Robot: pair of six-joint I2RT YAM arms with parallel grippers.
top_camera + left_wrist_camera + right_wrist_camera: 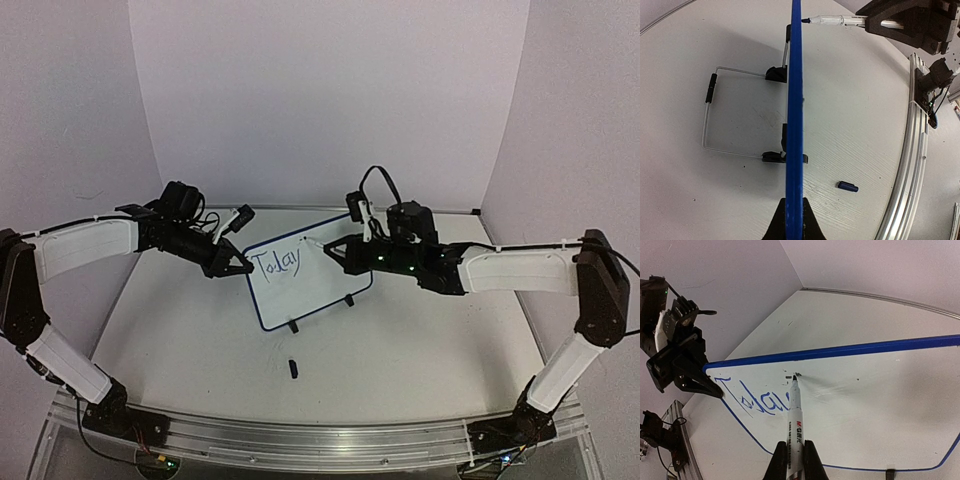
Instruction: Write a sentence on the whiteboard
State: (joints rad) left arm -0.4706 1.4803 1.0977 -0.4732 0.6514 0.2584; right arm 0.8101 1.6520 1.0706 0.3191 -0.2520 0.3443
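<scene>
The whiteboard (pixel 305 280) stands tilted on its black clip feet at mid-table, blue-rimmed. It bears the handwritten word "Today" (pixel 277 263), also seen in the right wrist view (pixel 752 400). My left gripper (pixel 243 267) is shut on the board's left edge; the left wrist view shows the blue rim (pixel 795 125) edge-on between the jaws. My right gripper (pixel 332 247) is shut on a white marker (pixel 796 420), whose dark tip (pixel 794 376) is at the board surface just right of the word, near a small mark. The marker also shows in the left wrist view (pixel 832 20).
The dark marker cap (pixel 293 368) lies on the table in front of the board, also in the left wrist view (pixel 847 187). The wire stand (pixel 710 120) props the board from behind. An aluminium rail (pixel 300 440) runs along the near edge. Walls enclose the table.
</scene>
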